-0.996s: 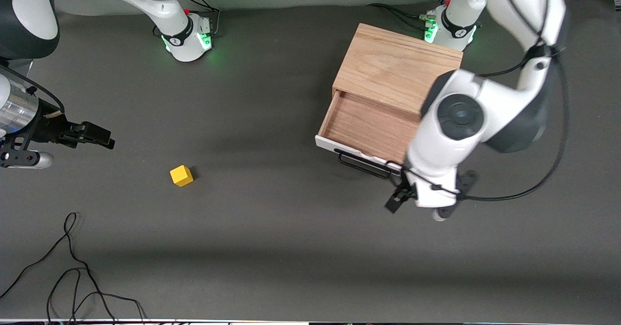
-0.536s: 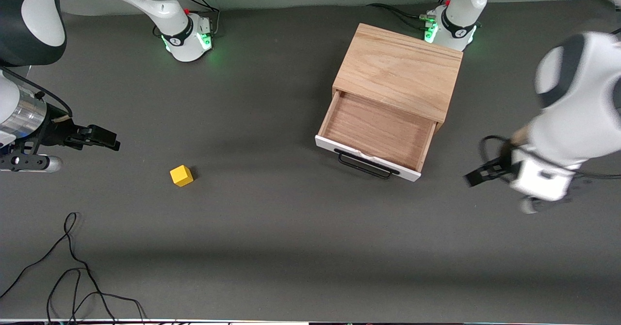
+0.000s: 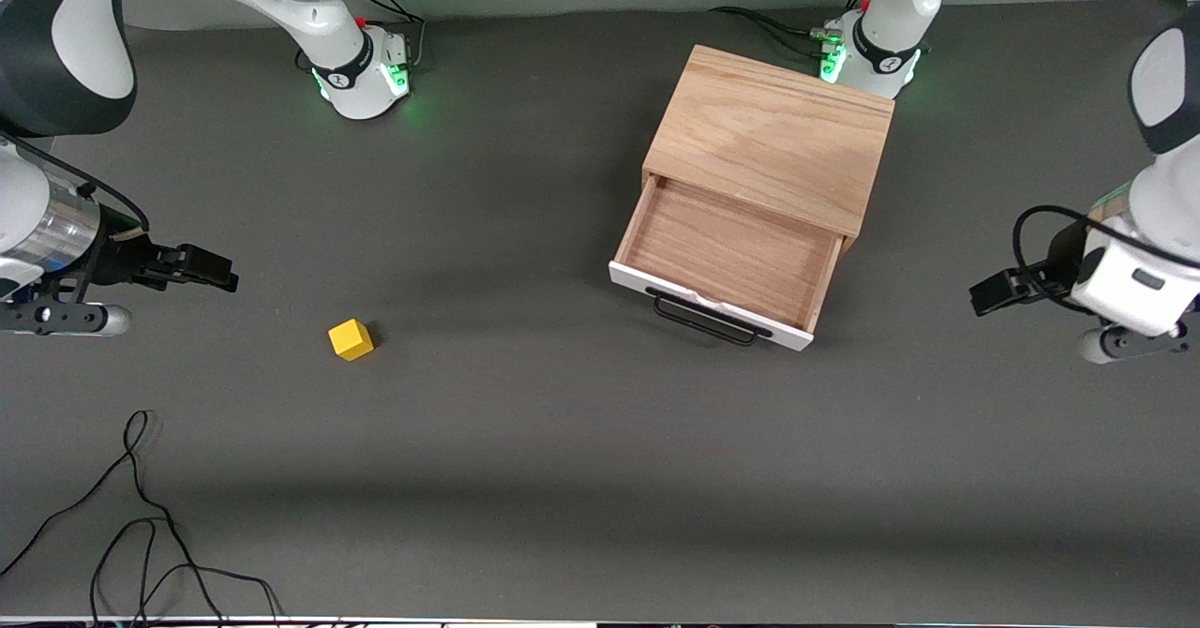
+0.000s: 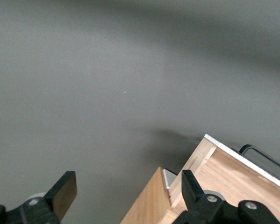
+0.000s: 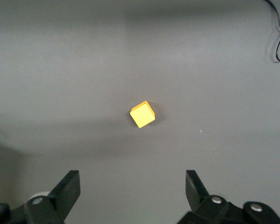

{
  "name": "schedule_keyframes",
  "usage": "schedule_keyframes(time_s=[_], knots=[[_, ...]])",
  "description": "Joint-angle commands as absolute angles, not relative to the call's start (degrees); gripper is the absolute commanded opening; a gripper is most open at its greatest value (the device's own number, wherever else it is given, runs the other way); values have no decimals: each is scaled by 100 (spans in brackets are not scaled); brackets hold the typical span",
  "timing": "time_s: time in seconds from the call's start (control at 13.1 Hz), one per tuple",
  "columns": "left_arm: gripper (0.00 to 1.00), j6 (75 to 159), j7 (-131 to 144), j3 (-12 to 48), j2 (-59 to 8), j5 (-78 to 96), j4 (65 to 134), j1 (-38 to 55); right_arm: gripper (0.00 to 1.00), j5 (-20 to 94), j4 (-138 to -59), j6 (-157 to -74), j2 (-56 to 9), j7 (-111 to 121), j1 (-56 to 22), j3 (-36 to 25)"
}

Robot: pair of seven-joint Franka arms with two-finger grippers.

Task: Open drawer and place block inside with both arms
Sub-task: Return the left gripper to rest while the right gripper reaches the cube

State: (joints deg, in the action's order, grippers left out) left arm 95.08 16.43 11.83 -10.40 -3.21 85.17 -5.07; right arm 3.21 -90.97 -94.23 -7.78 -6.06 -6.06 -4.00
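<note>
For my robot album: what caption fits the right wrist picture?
Open right end effector hovers above a small bright yellow cube on the grey table.

Dark grey matte table (image 3: 525,478) with loose black cables (image 3: 141,534) at one corner

The drawer (image 3: 727,267) is standing pulled out of the box (image 3: 769,136), which is sitting toward the left arm's end of the table (image 3: 525,478), close to that arm's base. The block (image 3: 351,338) is lying on the table toward the right arm's end, well apart from the drawer. A loose cable (image 3: 141,515) is lying nearer the front camera than the block. The left gripper (image 3: 992,291) is hanging over the table beside the drawer, the right gripper (image 3: 211,272) over the table near the block.
</note>
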Motion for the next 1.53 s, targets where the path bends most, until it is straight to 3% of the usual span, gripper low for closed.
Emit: schedule_keyframes(time_s=[0.0, 0.23, 0.61, 0.84, 1.46], knots=[[100, 9642, 1161, 739, -528, -229, 9000, -132, 100, 316, -9255, -9448, -756, -545, -650, -396], [100, 9615, 1029, 309, -440, -237, 8991, 289, 100, 325, -10419, -10471, -468, 451, -694, -431], [100, 9571, 370, 281, -404, -220, 8982, 237, 100, 316, -11564, -11783, -641, 1177, -764, -431], [100, 9484, 27, 281, -396, -211, 8965, 211, 100, 316, -12592, -13171, -703, 1432, -879, -431], [100, 9405, 18, 281, -396, -132, 8947, 220, 100, 352, -12639, -14483, -1941, 2320, -905, -387]])
